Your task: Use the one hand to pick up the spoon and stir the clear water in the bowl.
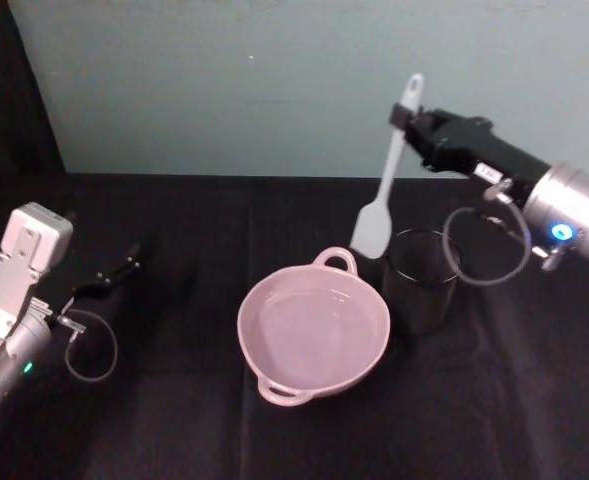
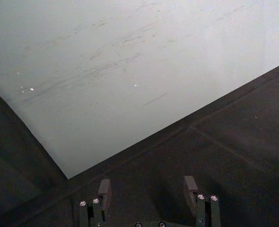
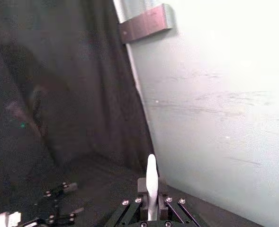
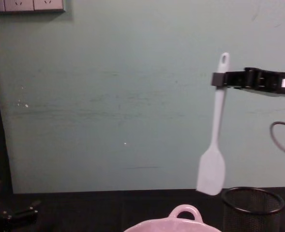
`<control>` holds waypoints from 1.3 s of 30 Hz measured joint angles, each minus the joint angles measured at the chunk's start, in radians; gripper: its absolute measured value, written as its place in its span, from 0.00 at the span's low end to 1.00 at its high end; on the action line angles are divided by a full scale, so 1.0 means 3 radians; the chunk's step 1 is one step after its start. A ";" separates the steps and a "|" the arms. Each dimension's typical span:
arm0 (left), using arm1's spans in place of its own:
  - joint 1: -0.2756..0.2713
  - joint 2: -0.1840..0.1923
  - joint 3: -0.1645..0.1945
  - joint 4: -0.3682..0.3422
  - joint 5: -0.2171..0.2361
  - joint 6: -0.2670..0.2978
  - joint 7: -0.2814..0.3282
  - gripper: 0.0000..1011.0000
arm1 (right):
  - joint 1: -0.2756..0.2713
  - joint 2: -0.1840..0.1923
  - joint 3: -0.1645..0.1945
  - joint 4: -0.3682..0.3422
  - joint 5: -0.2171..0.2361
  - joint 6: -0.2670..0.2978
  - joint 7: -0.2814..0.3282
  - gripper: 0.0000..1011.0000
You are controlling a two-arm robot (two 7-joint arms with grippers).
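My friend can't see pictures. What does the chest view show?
The right gripper holds a white spoon by its handle in the air, paddle hanging down between the pink bowl and a black mesh cup, before a pale green wall.

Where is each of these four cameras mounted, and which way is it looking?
Head view: up high, looking down at the bowl, the mesh cup and both arms; the right gripper holds the spoon.
Chest view: low, facing the wall; the right gripper comes in from the right.
Left wrist view: on the left arm, facing cloth and wall, past the open left gripper.
Right wrist view: on the right arm, facing the wall, spoon clamped.
Head and chest views share spoon, bowl and cup.
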 joint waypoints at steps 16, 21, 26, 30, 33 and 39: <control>0.0000 0.0000 0.0000 0.0000 0.0000 0.0000 0.0000 0.99 | 0.0009 0.0218 0.0142 0.0277 0.0187 -0.0099 -0.0071 0.12; 0.0000 0.0000 0.0000 0.0000 0.0000 0.0000 0.0000 0.99 | -0.0020 0.0222 0.0082 0.0339 0.0211 -0.0146 -0.0091 0.12; 0.0000 0.0000 0.0000 0.0000 0.0000 0.0000 0.0000 0.99 | -0.0043 0.0202 0.0002 0.0414 0.0223 -0.0186 -0.0099 0.12; 0.0000 0.0000 0.0000 0.0000 0.0000 0.0000 0.0000 0.99 | -0.0060 0.0182 -0.0095 0.0495 0.0165 -0.0229 -0.0122 0.12; 0.0000 0.0000 0.0000 0.0000 0.0000 0.0000 0.0000 0.99 | -0.0072 0.0168 -0.0130 0.0527 0.0128 -0.0251 -0.0134 0.12; 0.0000 0.0000 0.0000 0.0000 0.0000 0.0000 0.0000 0.99 | -0.0102 0.0122 -0.0161 0.0608 0.0100 -0.0286 -0.0139 0.12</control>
